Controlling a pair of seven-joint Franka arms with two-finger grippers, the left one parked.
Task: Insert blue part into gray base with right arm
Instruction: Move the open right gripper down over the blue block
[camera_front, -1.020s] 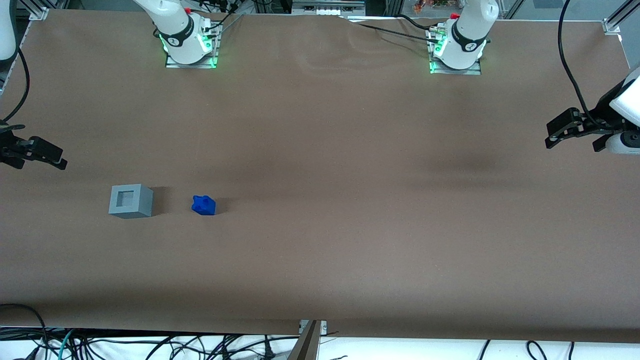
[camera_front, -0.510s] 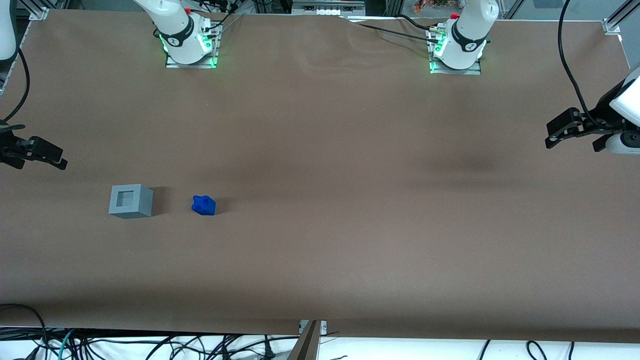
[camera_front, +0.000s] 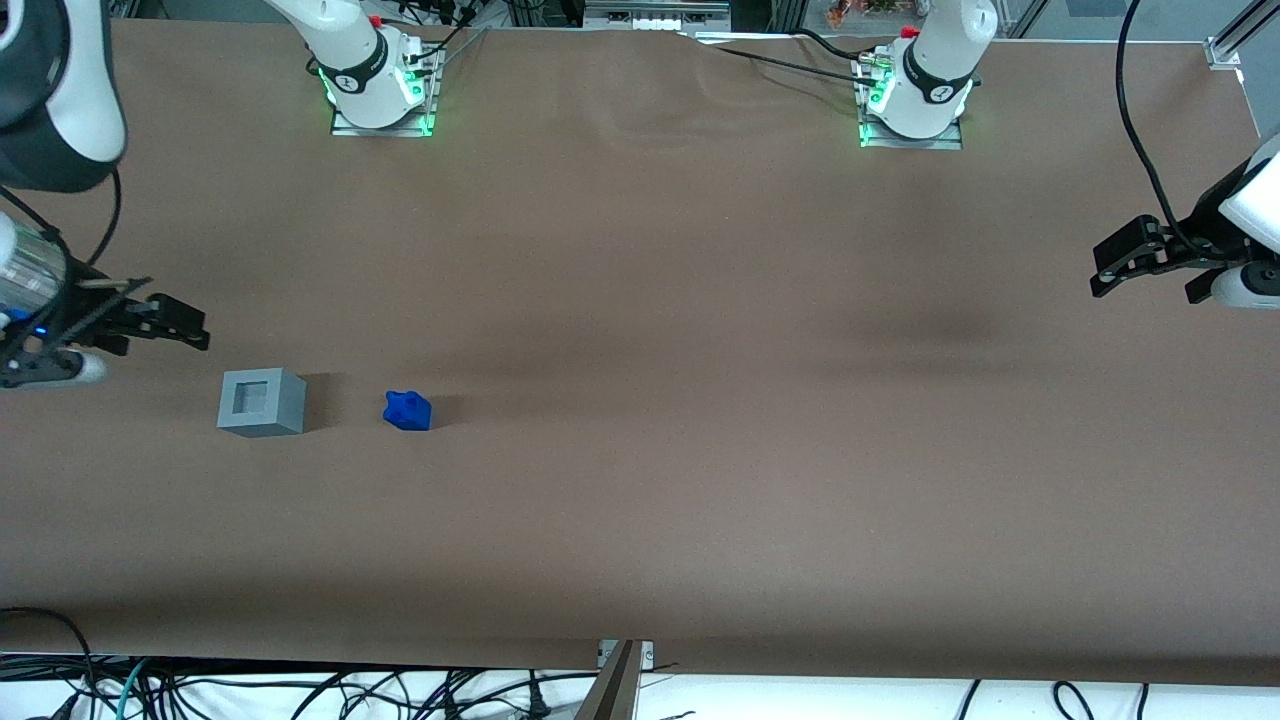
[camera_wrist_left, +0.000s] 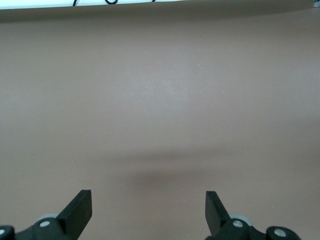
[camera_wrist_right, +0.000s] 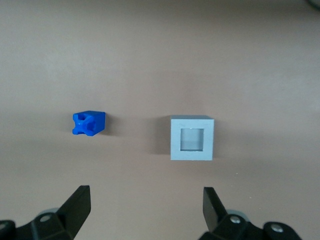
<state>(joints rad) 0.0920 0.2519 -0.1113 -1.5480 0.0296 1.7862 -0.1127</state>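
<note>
The gray base (camera_front: 262, 402) stands on the brown table with its square recess facing up. The blue part (camera_front: 407, 410) lies on the table beside it, a short gap apart, on the side toward the parked arm. My right arm's gripper (camera_front: 192, 331) hangs above the table, empty, a little farther from the front camera than the gray base and toward the working arm's end. In the right wrist view the gripper (camera_wrist_right: 145, 195) is open wide, and the gray base (camera_wrist_right: 192, 138) and the blue part (camera_wrist_right: 89, 123) both lie apart from its fingers (camera_wrist_right: 79, 202).
Both arm mounts (camera_front: 378, 95) (camera_front: 912, 105) sit at the table edge farthest from the front camera. Cables (camera_front: 300, 690) hang below the nearest edge. A brown cloth (camera_front: 700, 400) covers the table.
The right arm has swung in from the table's end. Its gripper is now closer to the gray base. The base and the blue part have not moved.
</note>
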